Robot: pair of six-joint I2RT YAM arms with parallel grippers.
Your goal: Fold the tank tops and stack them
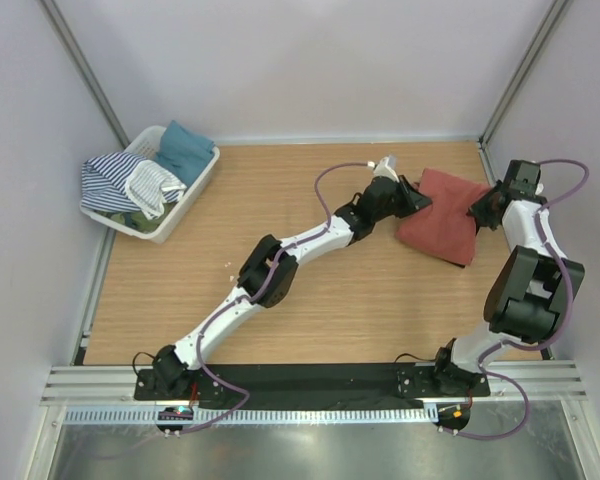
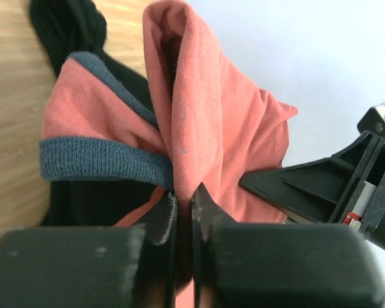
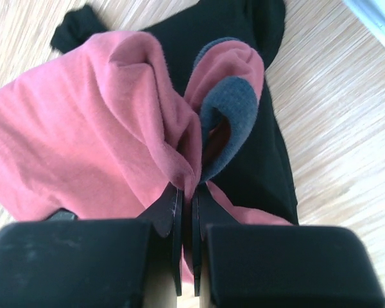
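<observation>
The rust-red tank top (image 1: 442, 218) lies bunched at the far right of the table, held from both sides. My left gripper (image 1: 417, 198) is shut on a pinched fold of its red cloth (image 2: 212, 122), just beside the navy strap edging (image 2: 96, 159). My right gripper (image 1: 478, 211) is shut on another red fold (image 3: 83, 147) next to a curled navy edge (image 3: 230, 112). The black tank top (image 3: 260, 160) lies flat under the red one, and it shows also in the left wrist view (image 2: 77, 25). The right gripper's dark finger (image 2: 308, 189) appears past the red cloth.
A white plastic basket (image 1: 192, 195) at the far left holds a striped cloth (image 1: 110, 180) and a teal cloth (image 1: 183, 148). The right wall stands close behind the right arm. Bare wood lies between basket and tops.
</observation>
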